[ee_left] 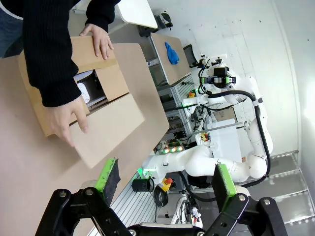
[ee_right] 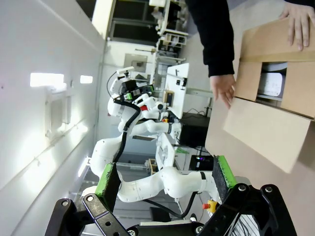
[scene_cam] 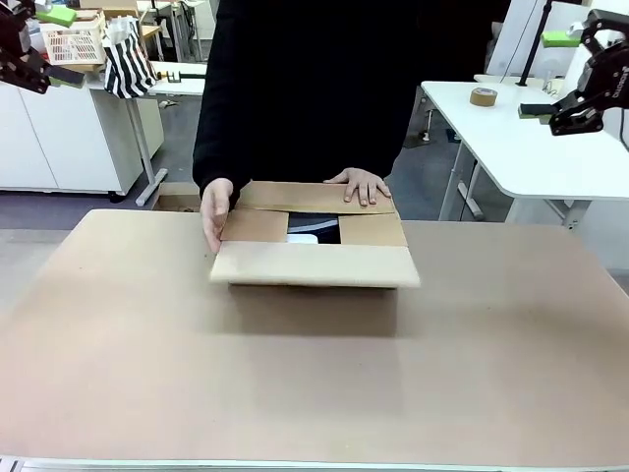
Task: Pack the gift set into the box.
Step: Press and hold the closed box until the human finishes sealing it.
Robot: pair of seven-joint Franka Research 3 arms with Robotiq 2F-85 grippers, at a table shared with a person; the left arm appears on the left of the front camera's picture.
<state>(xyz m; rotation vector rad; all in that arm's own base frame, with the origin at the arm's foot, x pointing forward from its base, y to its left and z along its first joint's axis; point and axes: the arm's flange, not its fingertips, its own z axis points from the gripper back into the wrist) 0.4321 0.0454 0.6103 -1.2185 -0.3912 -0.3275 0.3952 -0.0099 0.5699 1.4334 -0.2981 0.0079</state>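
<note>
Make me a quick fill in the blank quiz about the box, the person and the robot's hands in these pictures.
1. The gift set lies ___ the box.
2. The person's hands touching the box number ___.
3. The robot's left hand and right hand both have their jaws ___.
Missing words: inside, two, open.

No legible text, label, brand, number or sign. The box (scene_cam: 313, 265) shows plain brown cardboard on its flaps. Any print in the background is too small and blurred to read.
</note>
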